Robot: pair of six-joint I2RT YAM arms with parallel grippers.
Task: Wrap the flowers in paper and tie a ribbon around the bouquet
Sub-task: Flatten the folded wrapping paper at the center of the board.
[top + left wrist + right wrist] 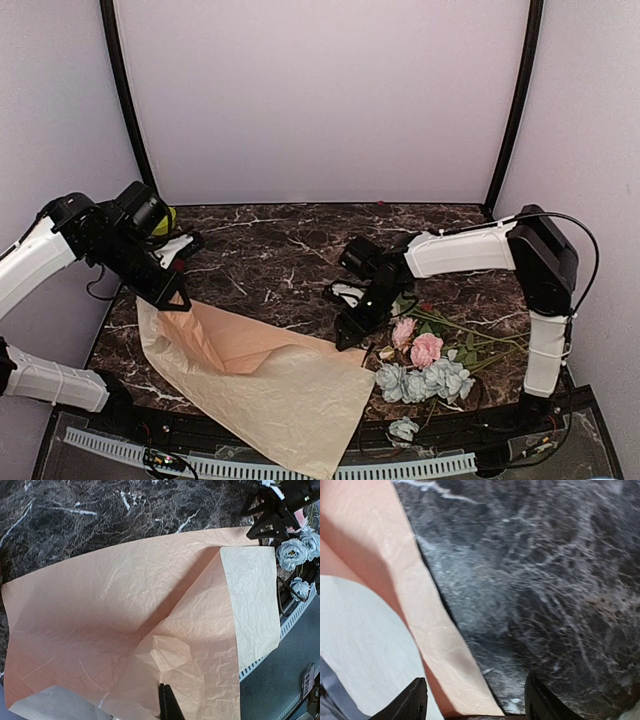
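The paper lies crinkled on the dark marble table, peach face up with a beige fold, and it hangs over the front edge. My left gripper is shut on its far left corner and holds it raised; in the left wrist view the pinched fingers meet on the sheet. My right gripper stands open at the paper's right edge, with a strip of paper running between its wide-apart fingers. The flowers lie to the right of it, bare on the table. The ribbon is out of view.
A loose pale blue flower head sits at the front edge. A white slotted strip runs along the front below the table. Black frame posts stand at the back corners, with pale walls behind.
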